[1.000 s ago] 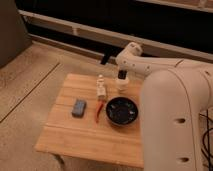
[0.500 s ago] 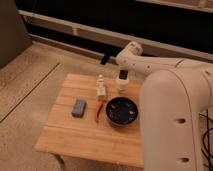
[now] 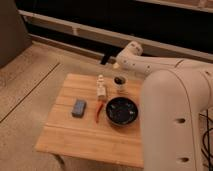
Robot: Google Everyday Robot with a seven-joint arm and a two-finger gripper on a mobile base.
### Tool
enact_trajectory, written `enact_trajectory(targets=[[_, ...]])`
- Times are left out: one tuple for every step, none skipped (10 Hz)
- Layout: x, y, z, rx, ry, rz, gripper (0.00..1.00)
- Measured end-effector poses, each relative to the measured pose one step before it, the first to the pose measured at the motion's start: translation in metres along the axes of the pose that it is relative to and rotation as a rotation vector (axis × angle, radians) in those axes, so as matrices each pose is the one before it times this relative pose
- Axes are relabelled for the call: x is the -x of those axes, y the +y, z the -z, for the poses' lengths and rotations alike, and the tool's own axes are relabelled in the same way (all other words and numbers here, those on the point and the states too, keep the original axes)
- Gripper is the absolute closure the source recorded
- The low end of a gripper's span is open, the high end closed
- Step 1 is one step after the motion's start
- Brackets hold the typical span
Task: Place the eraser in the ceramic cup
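A pale wooden tabletop (image 3: 85, 135) stands on a speckled floor, with the robot's bulky white arm (image 3: 175, 100) rising past its right edge and reaching back over the far right corner; the gripper (image 3: 111, 61) sits at the end of that arm, above the cup, over the table, a dark part showing against the floor beyond. Whether its fingers are apart or together I cannot tell, and I cannot see anything held in them.

Near the far edge, toward the right, stands the small cream-white cylindrical ceramic cup (image 3: 119, 84); its mouth looks dark, as though the small black eraser (image 3: 119, 79) lies inside it, though I cannot make out the block's shape. Just left of the cup is a slim white bottle-like item (image 3: 101, 86), upright, apart from the cup. In front of the cup, closer to the right edge, rests a wide black round bowl (image 3: 121, 111); a thin red stick-like object (image 3: 98, 111) lies just beside the bowl's left rim, slanting toward the near edge. Further left, well apart from the bowl and about midway between the far and near edges, a flat blue-grey rectangular block (image 3: 79, 107) lies flat on the wood.
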Motion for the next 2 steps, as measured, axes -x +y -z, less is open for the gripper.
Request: enact_trajectory(targets=[[-0.00026, 0.00000, -0.00020, 0.00022, 0.00160, -0.00186, 0.20], [-0.00075, -0.00008, -0.00059, -0.00046, 0.00135, 0.00034, 0.20]])
